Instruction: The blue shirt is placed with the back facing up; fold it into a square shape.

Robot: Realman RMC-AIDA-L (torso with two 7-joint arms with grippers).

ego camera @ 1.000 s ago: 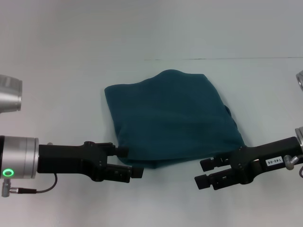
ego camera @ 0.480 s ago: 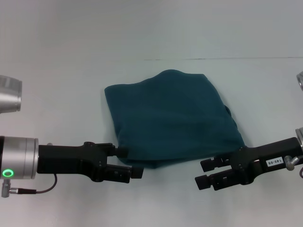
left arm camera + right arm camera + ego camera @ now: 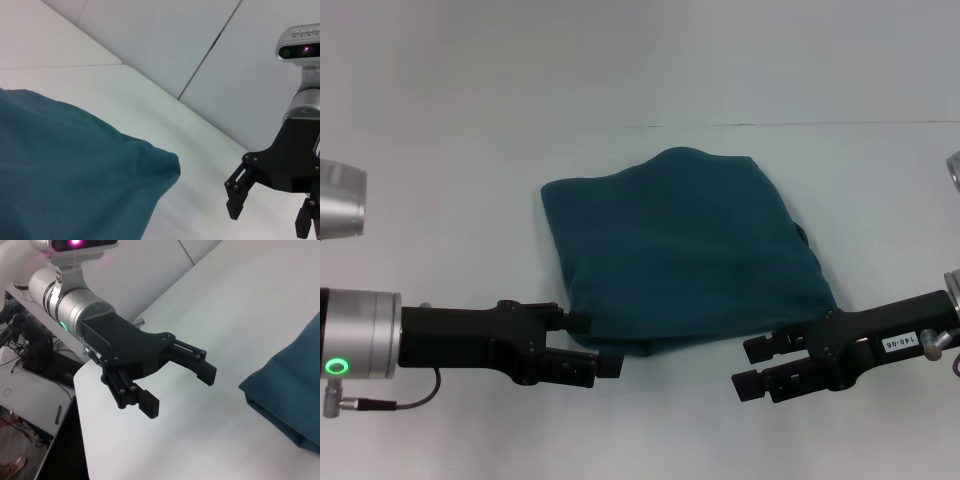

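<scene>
The blue shirt (image 3: 680,250) lies folded into a rough square pad in the middle of the white table (image 3: 440,200). Its near edge is thick with stacked layers. My left gripper (image 3: 600,342) hovers open at the shirt's near left corner, with nothing between its fingers. My right gripper (image 3: 745,366) hovers open just off the near right corner, also empty. In the left wrist view, a shirt (image 3: 65,170) corner shows with the right gripper (image 3: 267,215) beyond it. The right wrist view shows the left gripper (image 3: 180,390) open and a little apart from the shirt (image 3: 295,385).
A thin seam (image 3: 770,124) runs across the table behind the shirt. In the right wrist view, the table's edge (image 3: 80,405) drops off behind the left arm, with cables and floor clutter (image 3: 30,340) beyond.
</scene>
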